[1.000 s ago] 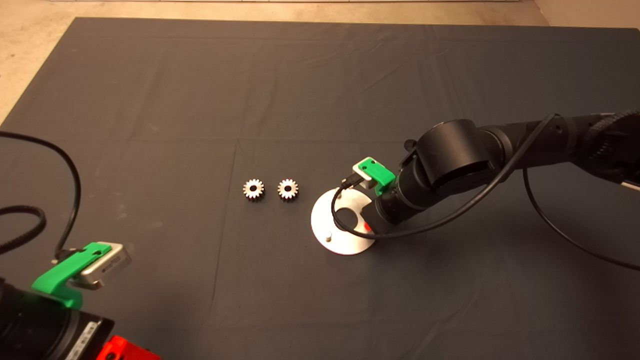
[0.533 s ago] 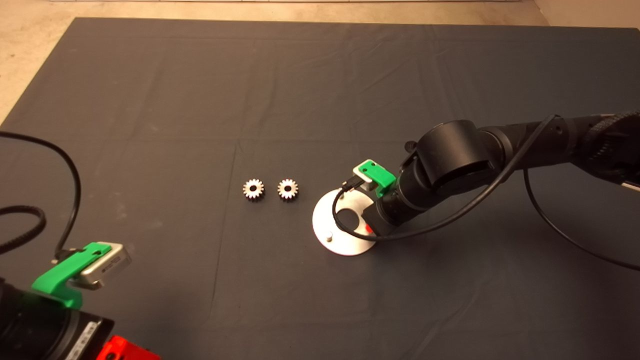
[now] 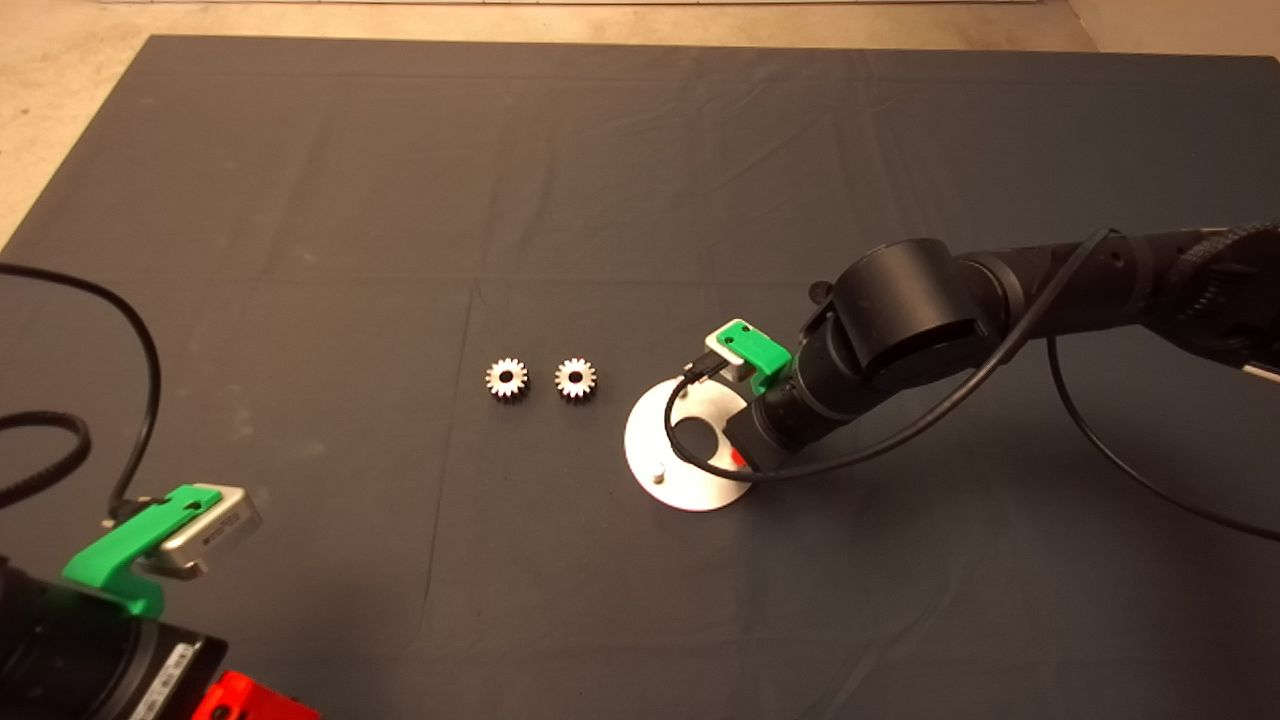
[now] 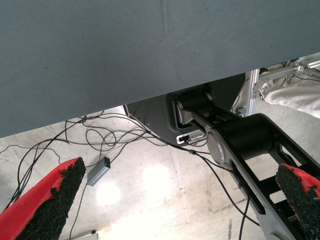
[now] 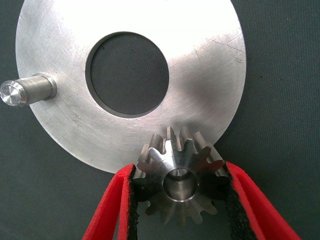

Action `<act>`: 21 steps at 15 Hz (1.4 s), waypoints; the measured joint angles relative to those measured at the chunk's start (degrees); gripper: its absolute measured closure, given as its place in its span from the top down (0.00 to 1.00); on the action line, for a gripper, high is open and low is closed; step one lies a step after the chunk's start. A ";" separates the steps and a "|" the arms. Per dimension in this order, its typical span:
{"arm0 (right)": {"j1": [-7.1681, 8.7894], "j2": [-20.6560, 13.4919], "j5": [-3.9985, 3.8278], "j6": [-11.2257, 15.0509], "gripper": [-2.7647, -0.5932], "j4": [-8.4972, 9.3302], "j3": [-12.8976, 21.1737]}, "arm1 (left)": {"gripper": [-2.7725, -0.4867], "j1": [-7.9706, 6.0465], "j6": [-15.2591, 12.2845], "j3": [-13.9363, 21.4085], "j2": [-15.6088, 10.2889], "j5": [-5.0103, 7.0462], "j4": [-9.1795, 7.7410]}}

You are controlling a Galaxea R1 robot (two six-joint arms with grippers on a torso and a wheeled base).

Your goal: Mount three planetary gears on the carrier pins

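The round silvery carrier plate (image 3: 660, 440) lies on the mat right of centre, with one bare carrier pin (image 3: 657, 476) near its front edge. My right gripper (image 3: 737, 457) hangs over the plate's right side. In the right wrist view the right gripper (image 5: 180, 170) is shut on a planetary gear (image 5: 180, 182) at the plate's rim (image 5: 220, 60). A silvery pin end shows deep inside the gear's centre hole. A bare pin (image 5: 25, 91) stands to the left of the big hole. Two loose planetary gears (image 3: 507, 379) (image 3: 576, 379) lie flat just left of the plate.
My left gripper (image 3: 240, 700) is parked at the mat's lower left corner, and its left gripper (image 4: 182, 172) is open over floor cables and the robot's base. A black cable (image 3: 700, 455) loops over the plate from the right wrist camera.
The plate and my right gripper have shifted very slightly to the right. The two loose gears and the left arm have stayed put.
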 joint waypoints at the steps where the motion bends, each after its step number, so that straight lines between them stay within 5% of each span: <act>1: 0.01 0.00 0.02 0.00 0.16 0.00 0.00 | 1.00 0.00 0.00 0.00 -0.01 0.00 0.00; 21: 0.15 0.00 0.16 -0.17 0.17 0.26 -0.66 | 1.00 0.00 0.17 0.00 0.00 0.00 0.00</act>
